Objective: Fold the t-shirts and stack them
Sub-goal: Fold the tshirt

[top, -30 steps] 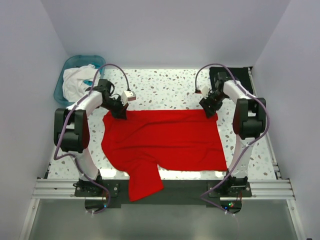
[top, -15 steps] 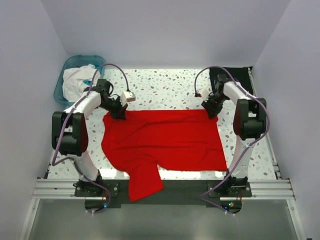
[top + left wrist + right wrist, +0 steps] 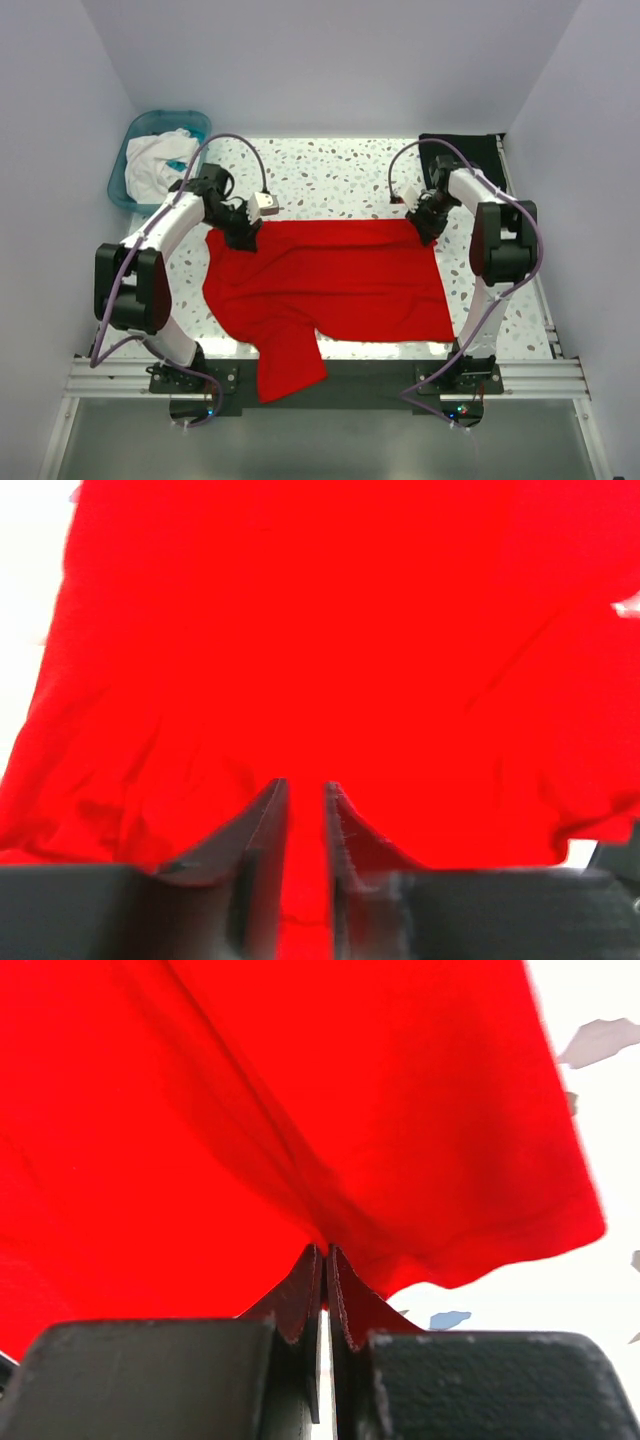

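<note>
red t-shirt (image 3: 330, 280): lies spread wide over the middle of the speckled table (image 3: 330, 170), far edge running straight between the two grippers, one part hanging off the near edge left of centre.

black t-shirt (image 3: 470, 150): rests as a flat folded rectangle at the far right corner, apart from the red one.

left gripper (image 3: 245, 238): is raised over the far left corner of the red t-shirt. in the wrist view, jaws a narrow slit apart, red cloth behind the gap, hold on it not clear.

right gripper (image 3: 428, 232): sits on the far right corner of the same shirt. in its wrist view, jaws pressed together on a pinch of red cloth, creases running out from the tips.

teal basin (image 3: 122, 160), far left: holds crumpled white cloth (image 3: 155, 165).
</note>
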{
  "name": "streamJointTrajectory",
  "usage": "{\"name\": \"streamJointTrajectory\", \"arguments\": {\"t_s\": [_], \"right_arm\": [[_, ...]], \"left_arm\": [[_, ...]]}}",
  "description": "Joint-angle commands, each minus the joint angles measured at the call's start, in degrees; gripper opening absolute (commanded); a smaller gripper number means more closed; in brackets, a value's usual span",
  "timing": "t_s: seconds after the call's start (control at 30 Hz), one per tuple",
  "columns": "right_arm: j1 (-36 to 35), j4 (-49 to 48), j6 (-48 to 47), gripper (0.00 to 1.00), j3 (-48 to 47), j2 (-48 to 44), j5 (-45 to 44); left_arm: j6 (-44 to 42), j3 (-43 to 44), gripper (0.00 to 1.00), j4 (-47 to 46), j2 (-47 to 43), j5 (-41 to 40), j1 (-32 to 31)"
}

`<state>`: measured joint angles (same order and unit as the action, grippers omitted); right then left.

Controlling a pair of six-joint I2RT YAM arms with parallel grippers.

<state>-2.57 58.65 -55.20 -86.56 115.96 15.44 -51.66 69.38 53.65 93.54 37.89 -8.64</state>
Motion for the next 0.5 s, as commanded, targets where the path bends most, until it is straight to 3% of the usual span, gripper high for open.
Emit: {"name": "streamJointTrajectory", "arguments": {"t_s": [0.0, 0.1, 0.23, 0.47], "right_arm": [[0.0, -0.1, -1.8, 0.00, 1.5, -3.9, -1.5], [-0.1, -0.1, -2.7, 0.13, 3.0, -4.3, -2.6], [-0.1, 0.8, -3.7, 0.29, 4.4, -5.5, -3.4], [-0.1, 2.4, -2.7, 0.46, 4.7, -6.5, -3.1]], "left_arm": [[7.6, 2.1, 0.29, -7.1, 2.5, -3.4, 1.3], [10.8, 7.2, 0.39, -7.2, 8.2, -3.9, 2.3], [12.0, 10.7, 0.42, -8.6, 13.2, -6.5, 3.0], [10.1, 12.9, 0.46, -9.6, 18.3, -10.3, 3.3]]}}
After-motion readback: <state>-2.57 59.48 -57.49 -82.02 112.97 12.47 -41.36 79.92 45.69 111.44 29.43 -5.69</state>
